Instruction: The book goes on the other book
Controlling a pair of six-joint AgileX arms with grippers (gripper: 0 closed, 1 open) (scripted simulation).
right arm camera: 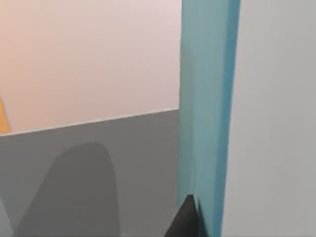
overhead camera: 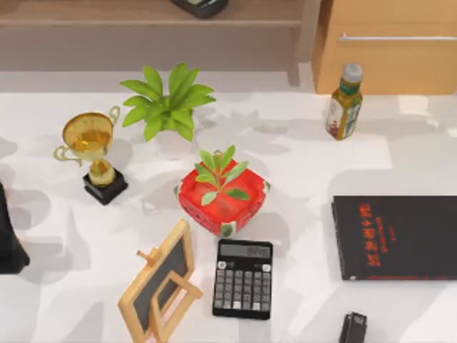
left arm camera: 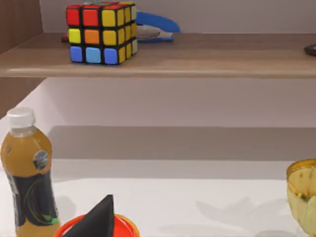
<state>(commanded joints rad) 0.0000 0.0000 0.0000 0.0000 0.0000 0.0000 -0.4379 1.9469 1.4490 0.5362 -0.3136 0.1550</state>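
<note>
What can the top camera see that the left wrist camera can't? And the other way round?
Top view alone: the black book with red lettering, a calculator, a small chalkboard, a leafy plant and a plant in a red pot.

Left wrist view alone: a colourful puzzle cube on the shelf.

Both: the gold trophy, the white table and the wooden shelf. Each also has a drink bottle, but I cannot tell if it is the same one.
</note>
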